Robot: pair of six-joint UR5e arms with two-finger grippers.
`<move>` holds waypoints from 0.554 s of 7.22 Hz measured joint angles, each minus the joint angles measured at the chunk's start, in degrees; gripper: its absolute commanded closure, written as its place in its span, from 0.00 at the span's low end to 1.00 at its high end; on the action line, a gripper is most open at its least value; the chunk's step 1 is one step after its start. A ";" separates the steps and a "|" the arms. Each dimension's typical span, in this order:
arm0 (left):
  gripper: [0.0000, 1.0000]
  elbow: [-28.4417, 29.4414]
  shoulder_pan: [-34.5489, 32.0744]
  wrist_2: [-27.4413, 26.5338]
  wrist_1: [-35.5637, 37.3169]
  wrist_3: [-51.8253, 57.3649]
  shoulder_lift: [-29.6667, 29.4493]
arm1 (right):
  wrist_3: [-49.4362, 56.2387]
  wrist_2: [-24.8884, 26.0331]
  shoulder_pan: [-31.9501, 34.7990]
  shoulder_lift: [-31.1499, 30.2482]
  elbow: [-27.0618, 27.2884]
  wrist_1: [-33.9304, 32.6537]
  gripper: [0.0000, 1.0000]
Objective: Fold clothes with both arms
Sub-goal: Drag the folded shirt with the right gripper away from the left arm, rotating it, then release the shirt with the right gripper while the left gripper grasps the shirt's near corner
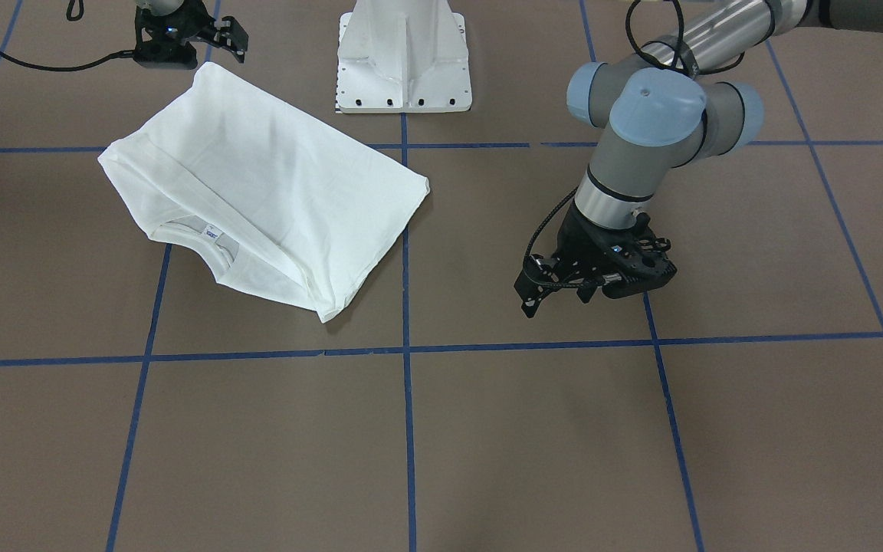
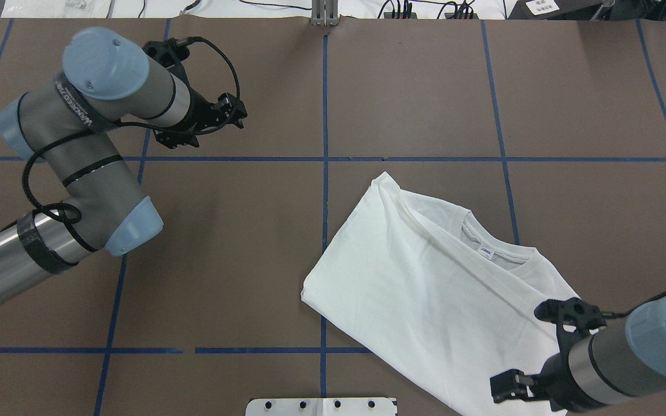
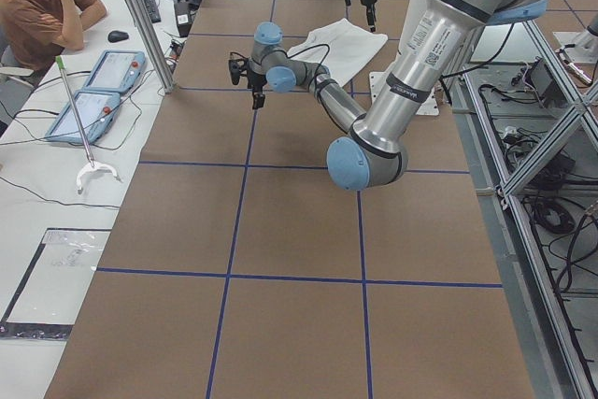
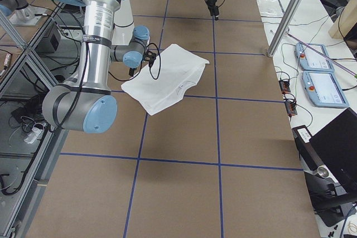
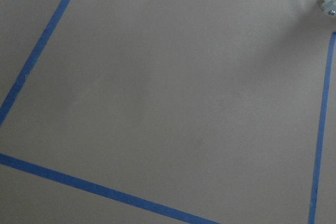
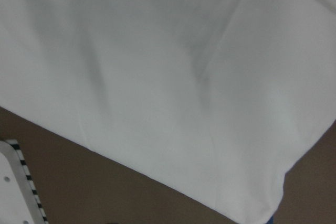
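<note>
White cotton on brown: the shirt (image 1: 273, 184) lies folded flat on the table (image 1: 533, 429), in the half on the robot's right and just in front of the white pedestal (image 1: 403, 61). Its ribbed collar (image 1: 215, 249) and the small blue-white tag (image 1: 211, 235) face up, on the side away from the robot. One folded corner crosses a line of the blue tape (image 1: 408, 429) that marks the table in squares.

From my remote station I see the right gripper (image 1: 162, 55) hanging over the shirt's edge nearest the pedestal. Its wrist camera shows white cloth, a strip of table and a corner of the pedestal. I cannot tell whether its jaws are apart or together, but it hangs clear of the fabric.

The left gripper (image 1: 556, 300) points down over bare table, well apart from the shirt, on the robot's left half. Its jaws stand wide apart with nothing between them, and its wrist camera shows only brown surface and tape.
</note>
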State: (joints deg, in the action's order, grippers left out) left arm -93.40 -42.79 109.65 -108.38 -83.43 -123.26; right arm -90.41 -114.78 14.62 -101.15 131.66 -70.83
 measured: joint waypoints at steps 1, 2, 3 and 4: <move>0.01 -0.75 2.79 0.56 -0.06 -3.03 -0.02 | 1.14 -0.12 6.55 4.36 -2.00 -0.08 0.00; 0.01 -2.32 6.09 0.75 -0.08 -7.16 -0.02 | 1.70 -0.46 13.01 7.96 -3.75 -0.16 0.00; 0.01 -4.26 9.69 0.74 -0.10 -11.39 0.07 | 1.95 -0.69 18.67 10.84 -5.24 -0.23 0.00; 0.01 -5.33 13.51 0.64 -0.20 -14.66 0.18 | 2.03 -0.83 22.78 13.54 -6.69 -0.41 0.00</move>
State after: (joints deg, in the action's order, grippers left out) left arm -98.74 -29.28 110.29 -108.58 -98.09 -123.08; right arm -88.38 -115.61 37.39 -87.61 124.97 -71.24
